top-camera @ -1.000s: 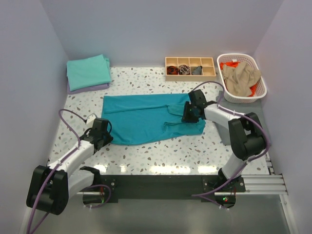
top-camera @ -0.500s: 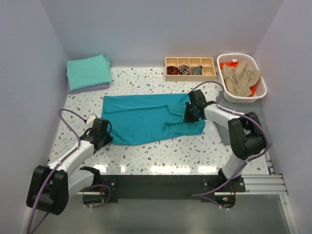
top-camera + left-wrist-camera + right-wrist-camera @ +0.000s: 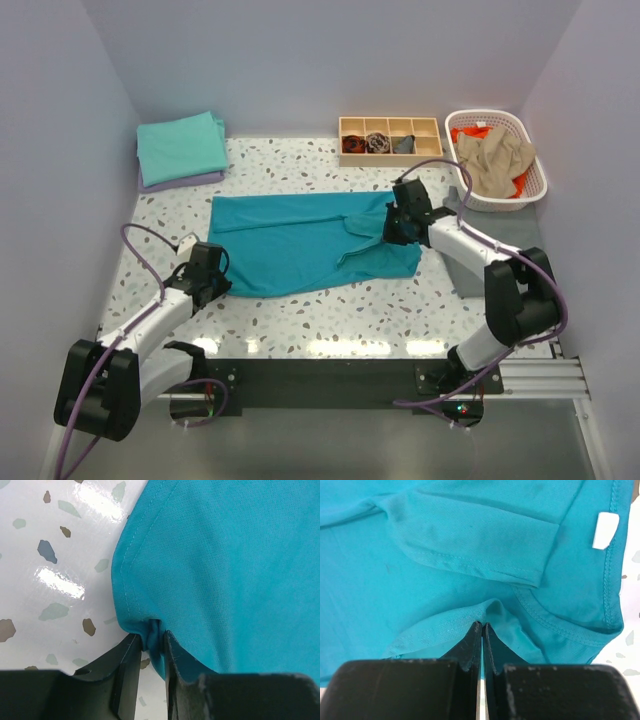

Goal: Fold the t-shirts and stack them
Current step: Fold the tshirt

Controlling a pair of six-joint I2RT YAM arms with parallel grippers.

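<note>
Left claw (image 3: 150, 642) is clamped on the near-left hem corner of the deep teal t-shirt (image 3: 300, 240), with a bunched fold of cloth pinched between its two fingers. Right claw (image 3: 481, 627) has its fingers pressed together, and a small ridge of the same shirt rises to their tips, so it seems to nip the fabric there.

This shirt lies spread on the speckled bench (image 3: 330, 310), its long axis running left to right. The hem is at the left end and the neck end at the right, under the right claw (image 3: 393, 228).

Both arms reach low and forward from their bases. The left one angles in toward the shirt's corner, and the right one bends inward at the elbow.

Only the right wrist view shows the white label (image 3: 606, 530) by the collar seam, but the top view too shows a sleeve folded over the body. Only the top view shows the rest:

- At far left, a folded aqua-green shirt (image 3: 182, 148) lies on a lavender one (image 3: 185, 182).
- At far right, a white basket (image 3: 530, 185) holds a tan shirt (image 3: 495, 160) over an orange one (image 3: 468, 133).
- Just beside the basket sits a wooden tray (image 3: 390, 122).
</note>
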